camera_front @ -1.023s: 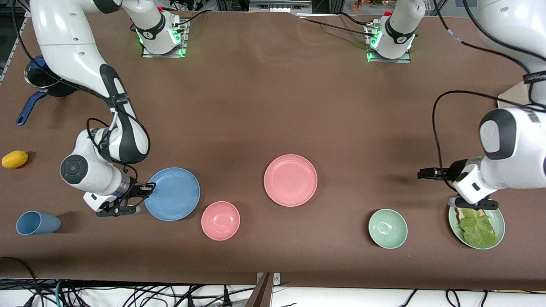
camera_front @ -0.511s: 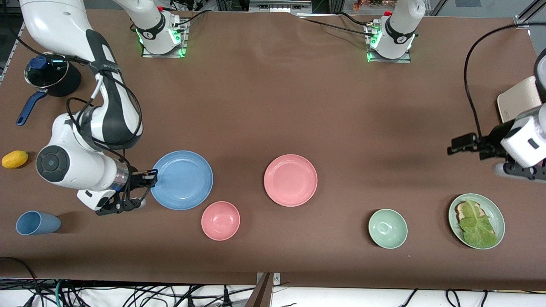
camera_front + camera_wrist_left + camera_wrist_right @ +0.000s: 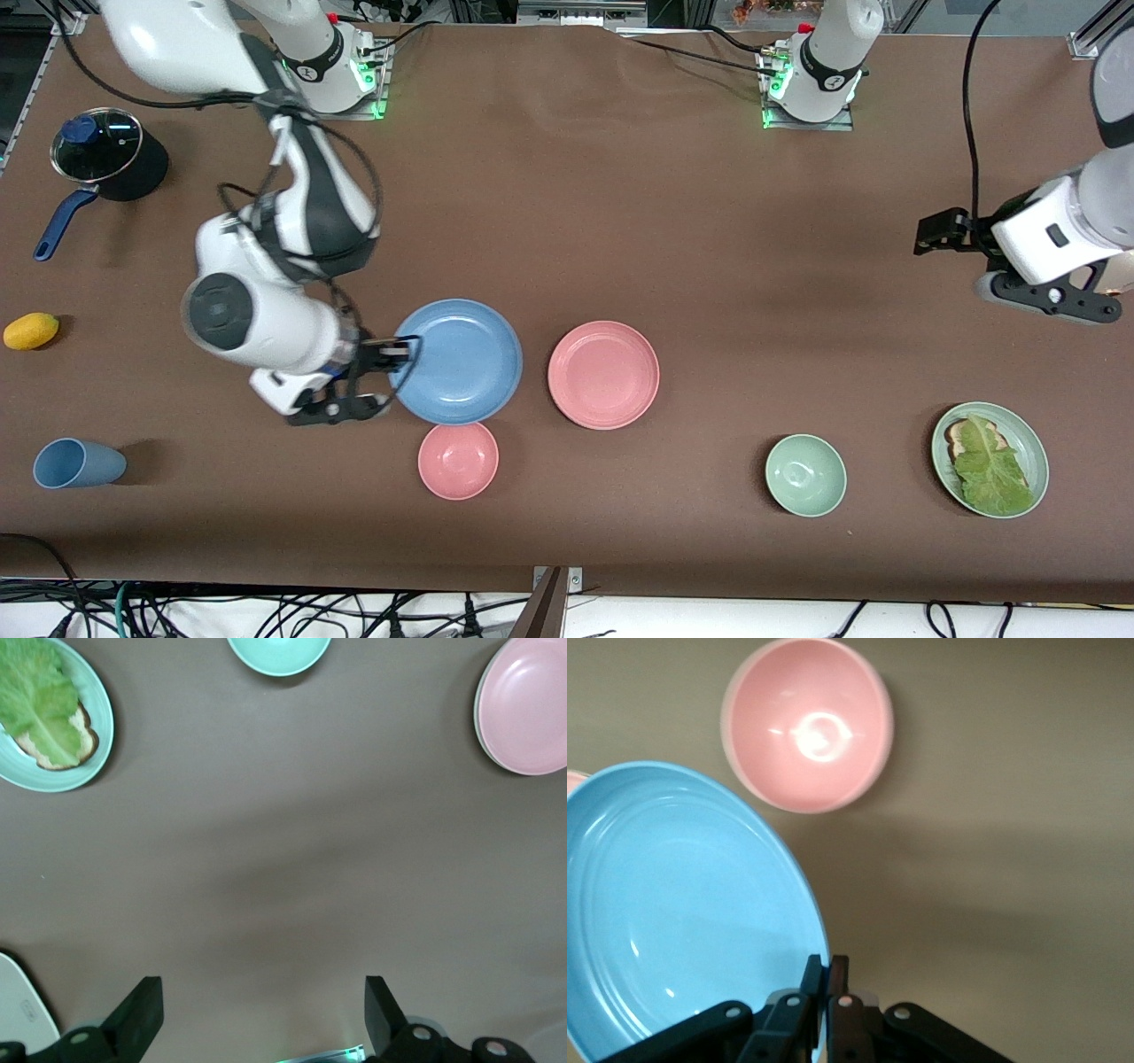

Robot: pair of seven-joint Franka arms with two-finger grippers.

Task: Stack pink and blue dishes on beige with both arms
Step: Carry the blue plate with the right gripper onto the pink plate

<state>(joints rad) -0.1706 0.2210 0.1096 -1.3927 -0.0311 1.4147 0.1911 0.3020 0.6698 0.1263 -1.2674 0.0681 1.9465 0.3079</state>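
We noted the right gripper (image 3: pixel 400 352) clamped on the rim of the blue plate (image 3: pixel 461 361), holding it above the table (image 3: pixel 567 221), over the spot just beside the pink plate (image 3: pixel 603 375) toward the right arm's end and partly over the pink bowl (image 3: pixel 458 459). In the right wrist view the two thin black fingers (image 3: pixel 829 979) met tight on the plate's edge, the plate hanging tilted. We judged the carry of the blue plate to be the step in hand. The left gripper (image 3: pixel 928 232) hung with its jaws wide apart and nothing between them, over bare table at the left arm's end, still drawing back. We could not make out the beige plate for certain; a pale flat corner (image 3: pixel 16 1001) showed in the left wrist view, too little to name. The next move, we judged, called for finding that base and setting the blue plate down level, since a rim pinch lets a plate swing. Both plates looked matte, round, shallow, with faint inner rings; the pink bowl was deeper and glossier, and the table cloth a dull brown.
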